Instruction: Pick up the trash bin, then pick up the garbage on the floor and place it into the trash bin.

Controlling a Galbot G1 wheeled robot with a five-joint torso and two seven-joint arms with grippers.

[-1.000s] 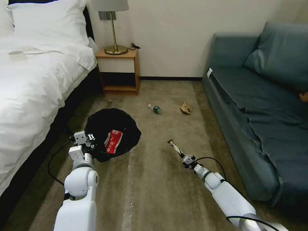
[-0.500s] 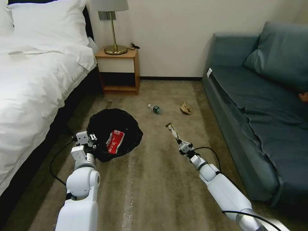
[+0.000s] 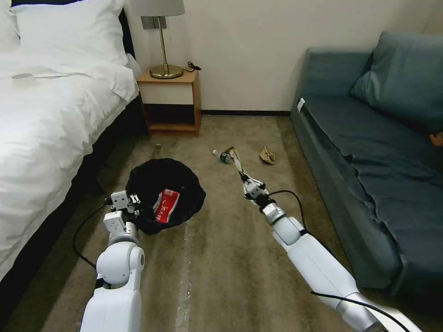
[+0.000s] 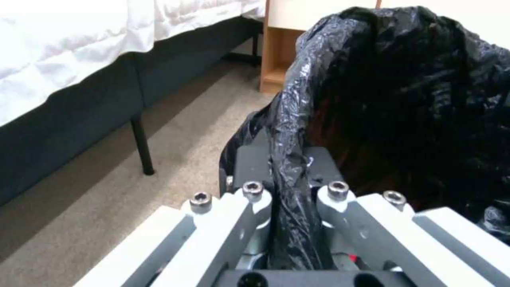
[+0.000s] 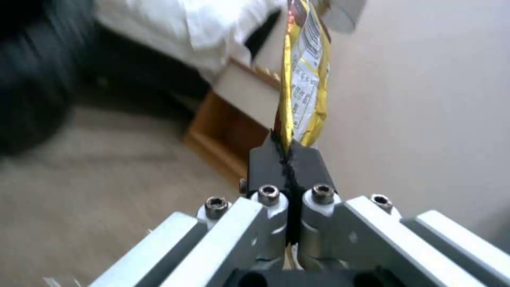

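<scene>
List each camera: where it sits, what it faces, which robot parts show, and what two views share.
Head: on the head, facing down at the carpet; both arms show.
Left wrist: behind the left hand, which clamps the trash bin rim.
Right wrist: behind the right hand, which pinches the snack wrapper.
Shared: head and left wrist views both show the bin.

No legible text on snack wrapper [image 5: 304, 75]; large white Chinese characters on the red packet in the bin.

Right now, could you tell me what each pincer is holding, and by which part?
Left pincer grips the trash bin by its bag-covered rim. Right pincer pinches the snack wrapper by its lower end.
</scene>
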